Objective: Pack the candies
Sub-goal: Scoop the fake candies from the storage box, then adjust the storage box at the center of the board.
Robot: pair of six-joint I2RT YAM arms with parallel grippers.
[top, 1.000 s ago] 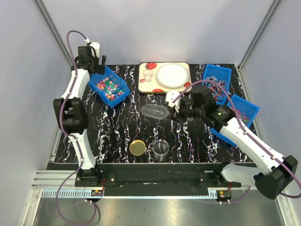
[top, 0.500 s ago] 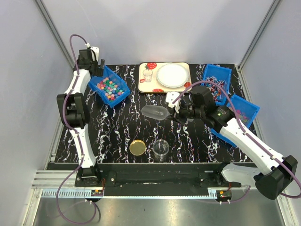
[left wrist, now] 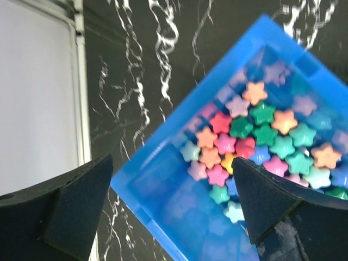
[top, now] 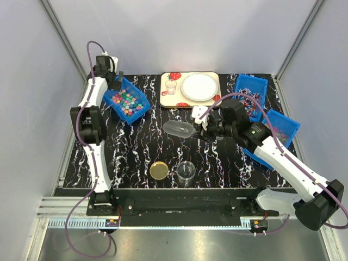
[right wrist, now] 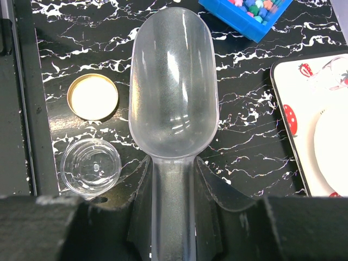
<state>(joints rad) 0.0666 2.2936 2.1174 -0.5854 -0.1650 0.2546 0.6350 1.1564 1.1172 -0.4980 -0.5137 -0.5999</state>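
Observation:
The candies [top: 126,101] are bright star-shaped sweets piled in a blue bin [top: 116,109] at the back left. In the left wrist view the candies [left wrist: 261,141] fill the bin's right part, and the bin's near floor [left wrist: 157,212] is bare. My left gripper [top: 111,77] hangs open over the bin's far-left corner, with nothing between its fingers [left wrist: 173,196]. My right gripper [top: 204,128] is shut on the handle of a clear empty scoop [top: 181,129] at mid-table. In the right wrist view the scoop [right wrist: 173,81] points away from my gripper [right wrist: 173,217] toward the candies [right wrist: 255,8].
A clear open jar [top: 186,171] and its gold lid [top: 159,170] sit near the front edge. A strawberry-print tray [top: 166,98] with a white plate and small glass is at the back. Two more blue bins [top: 251,93] [top: 283,128] stand at the right.
My left arm has come down and shifted slightly sideways, bringing its open gripper over the candy bin's corner. The right arm and scoop have stayed put.

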